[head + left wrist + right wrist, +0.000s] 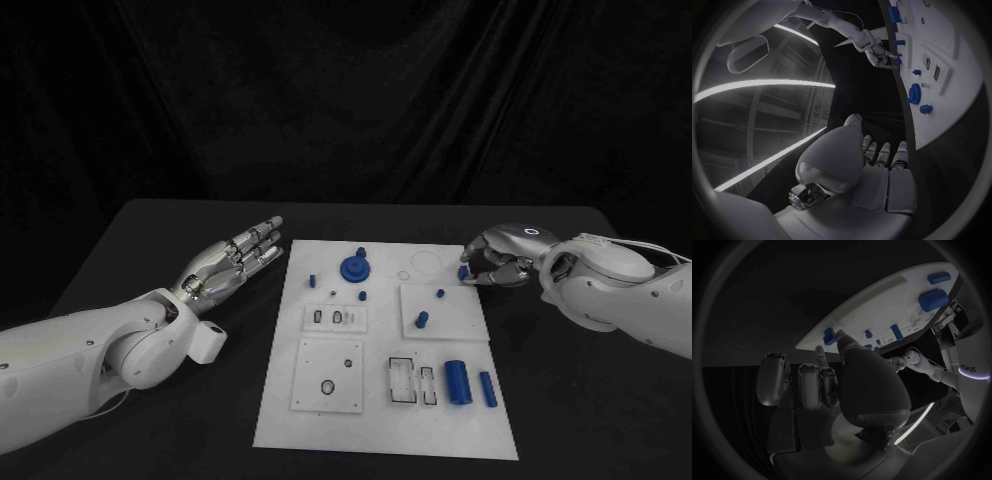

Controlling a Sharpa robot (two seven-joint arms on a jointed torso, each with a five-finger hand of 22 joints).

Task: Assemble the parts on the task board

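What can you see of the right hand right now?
The right hand is silver and metallic-looking, on a white arm that comes in from the table's right side. It sits at the far right edge of the white task board, fingers curled in toward the board. In the right wrist view a fingertip is against a small blue part at the board's edge; the head view shows blue at the fingertips. Whether it truly pinches the part or only touches it cannot be told.

A matt white task board of smooth plastic lies on a matt black table. Smooth blue plastic parts rest on it. Beside it, each robot hand has a glossy silver metallic finish.
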